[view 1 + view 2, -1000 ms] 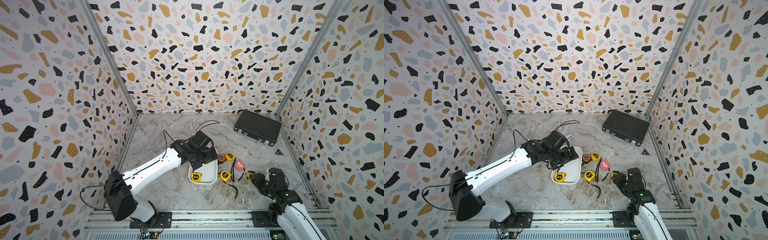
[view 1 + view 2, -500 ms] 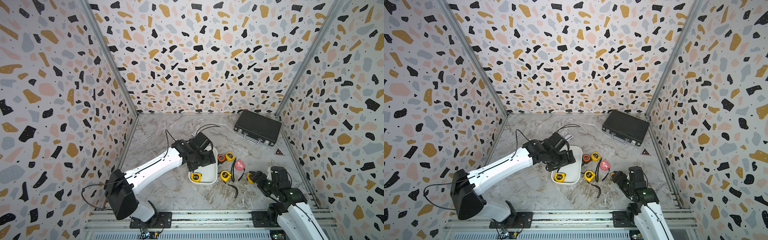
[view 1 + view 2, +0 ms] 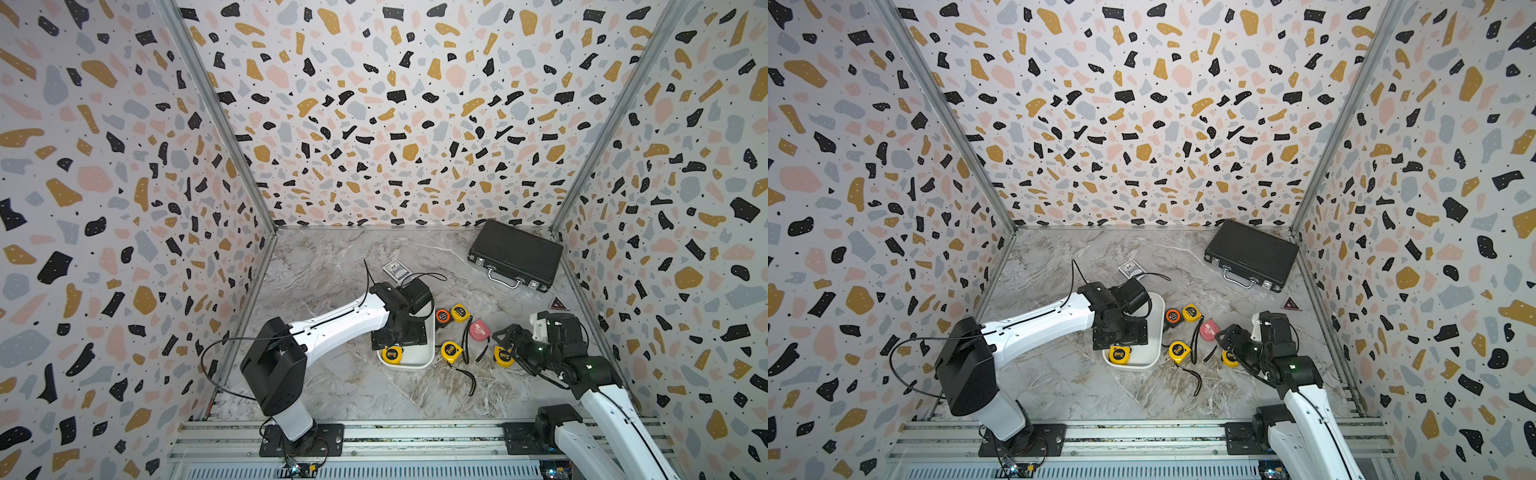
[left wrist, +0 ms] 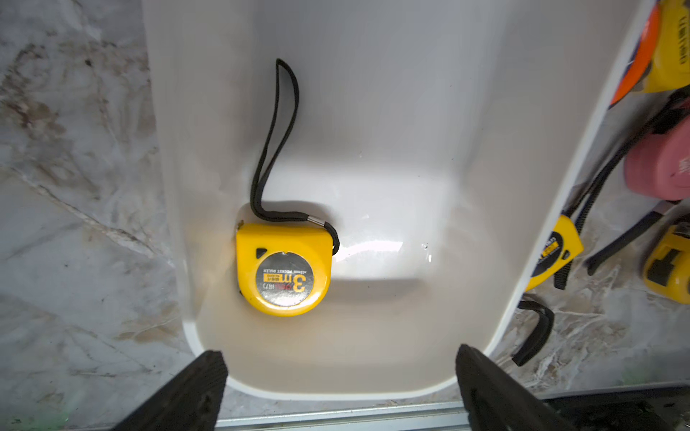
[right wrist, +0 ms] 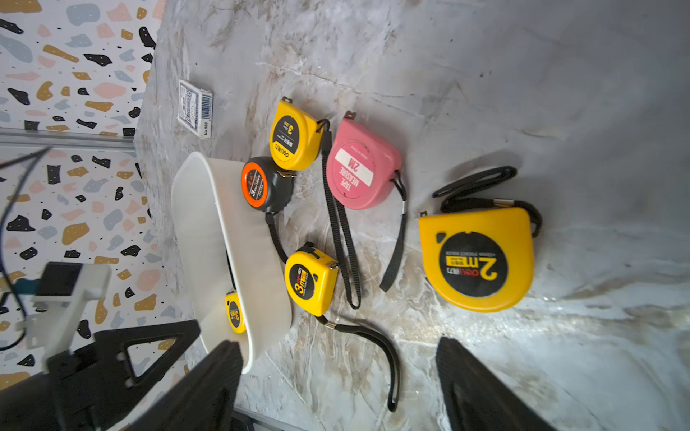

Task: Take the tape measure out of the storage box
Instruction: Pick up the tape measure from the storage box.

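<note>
The white storage box (image 3: 415, 365) lies mid-table and holds one yellow tape measure (image 4: 285, 270), label up, its black strap trailing along the box floor. My left gripper (image 4: 338, 358) hangs open over the box's near end, above that tape measure (image 3: 392, 354) and not touching it. My right gripper (image 5: 336, 347) is open at the right, with nothing between its fingers. A yellow 2 m tape measure (image 5: 476, 261) lies flat on the table just ahead of it, also seen in a top view (image 3: 1229, 357).
Right of the box lie a pink tape measure (image 3: 479, 330), an orange-and-black one (image 3: 442, 316) and two yellow ones (image 3: 459, 311) (image 3: 451, 351), their straps sprawled. A black briefcase (image 3: 515, 253) sits at the back right. A card pack (image 3: 397, 270) lies behind the box.
My right gripper has opened and drawn back a little from the yellow 2 m tape measure, which stays on the table. The left arm has shifted slightly over the box.
</note>
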